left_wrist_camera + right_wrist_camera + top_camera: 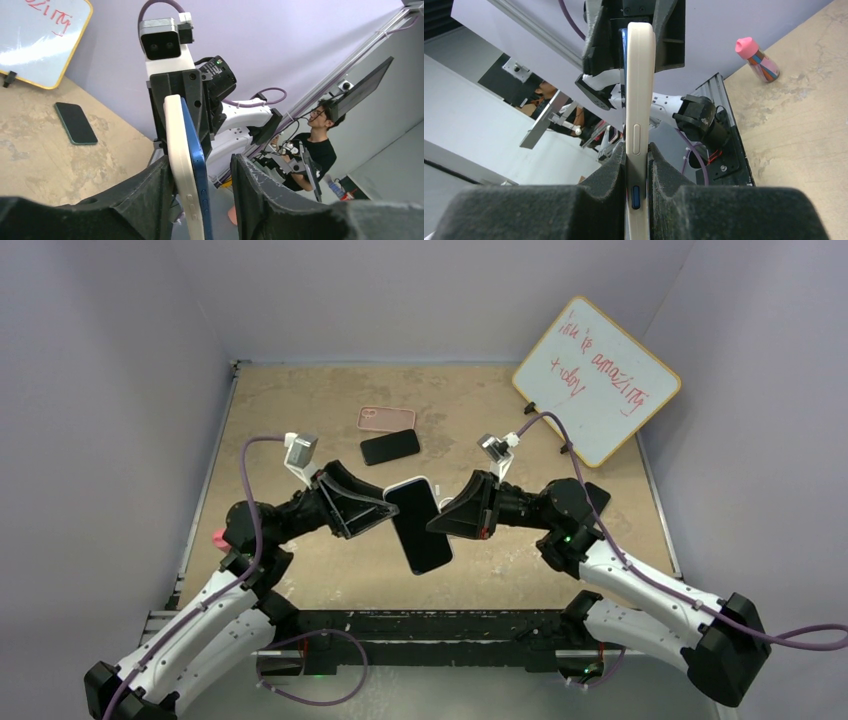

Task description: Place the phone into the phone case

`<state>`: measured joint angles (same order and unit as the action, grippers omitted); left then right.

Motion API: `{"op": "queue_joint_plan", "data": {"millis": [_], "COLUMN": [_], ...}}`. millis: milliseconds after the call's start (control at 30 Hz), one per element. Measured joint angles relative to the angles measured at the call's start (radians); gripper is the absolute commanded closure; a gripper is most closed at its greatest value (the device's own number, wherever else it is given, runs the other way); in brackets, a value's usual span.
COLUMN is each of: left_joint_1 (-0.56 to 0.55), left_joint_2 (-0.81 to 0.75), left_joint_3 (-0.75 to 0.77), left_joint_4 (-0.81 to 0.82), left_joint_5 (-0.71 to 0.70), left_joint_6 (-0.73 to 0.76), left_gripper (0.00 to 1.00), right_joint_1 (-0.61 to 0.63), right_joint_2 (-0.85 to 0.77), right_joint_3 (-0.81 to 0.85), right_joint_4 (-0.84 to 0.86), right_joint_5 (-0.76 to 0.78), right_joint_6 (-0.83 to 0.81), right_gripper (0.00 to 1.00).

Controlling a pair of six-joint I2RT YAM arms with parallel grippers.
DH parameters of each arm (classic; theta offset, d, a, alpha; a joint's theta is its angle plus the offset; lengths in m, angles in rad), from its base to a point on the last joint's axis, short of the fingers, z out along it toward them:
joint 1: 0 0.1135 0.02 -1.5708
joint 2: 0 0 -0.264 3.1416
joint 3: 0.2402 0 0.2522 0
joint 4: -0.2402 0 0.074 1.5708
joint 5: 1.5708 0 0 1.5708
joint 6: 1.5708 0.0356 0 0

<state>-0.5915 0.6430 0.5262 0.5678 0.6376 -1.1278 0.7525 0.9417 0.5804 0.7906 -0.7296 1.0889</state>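
the blue phone lies edge-on against the cream phone case, the pair held in the air at mid-frame of the top view, above the table. its long blue edge stands proud of the case rim, so it looks only partly seated. the right gripper is clenched on case and phone, a pad on each face. the left gripper is spread, one finger against the case, the other apart from the blue edge. to finish well, i'd judge the right must clamp firmly while the left closes squarely on the proud edge, a corner first, so the lip snaps over. a pink case lies well apart, upper middle.
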Motion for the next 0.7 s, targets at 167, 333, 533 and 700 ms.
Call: {"op": "queue_joint_plan", "data": {"millis": [167, 333, 533, 700], "left_joint_1": [0.0, 0.0, 0.0, 0.0], "left_joint_2": [-0.008, -0.008, -0.008, -0.008], "left_joint_3": [-0.014, -0.008, 0.037, 0.044], "left_joint_4": [-0.017, -0.088, -0.22, -0.279], "left_joint_5": [-0.03, -0.053, -0.071, -0.073], "left_joint_6": [-0.013, -0.006, 0.041, 0.086], "left_gripper": [1.0, 1.0, 0.58, 0.31], "right_joint_1": [0.0, -0.002, -0.006, -0.005], "right_joint_2": [0.0, 0.002, 0.007, 0.0], "right_joint_3": [-0.01, -0.023, -0.027, -0.039], "right_joint_4": [0.023, 0.022, 0.001, -0.009], "right_joint_5": [-0.008, -0.003, 0.009, 0.065], "right_joint_6": [0.002, -0.008, -0.01, -0.009], "right_gripper": [1.0, 1.0, 1.0, 1.0]}}
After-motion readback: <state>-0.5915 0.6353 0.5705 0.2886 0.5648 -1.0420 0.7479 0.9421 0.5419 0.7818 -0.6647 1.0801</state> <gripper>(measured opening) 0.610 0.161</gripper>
